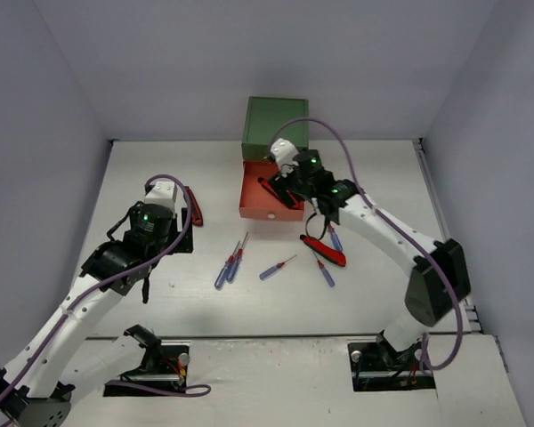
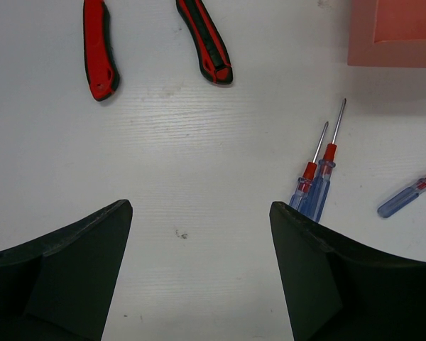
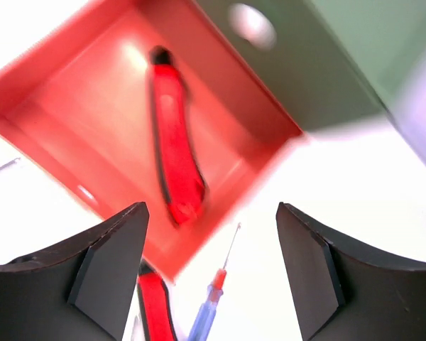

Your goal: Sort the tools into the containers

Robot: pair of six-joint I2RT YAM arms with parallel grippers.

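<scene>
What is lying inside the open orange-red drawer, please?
One red-handled tool with black trim lies on the floor of the orange-red drawer. One of the right gripper fingers covers a near corner, so that part cannot be seen.

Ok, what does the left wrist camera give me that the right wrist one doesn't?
Left wrist only: two red-and-black handles, a pair of blue screwdrivers lying side by side, and a third blue screwdriver at the right edge.
Right wrist only: the inside of the orange-red drawer with a red-handled tool lying in it, the green drawer with its white knob, plus another screwdriver and a red handle outside the drawer.
Both: part of the orange-red drawer. The left gripper and right gripper are each open and empty.
</scene>
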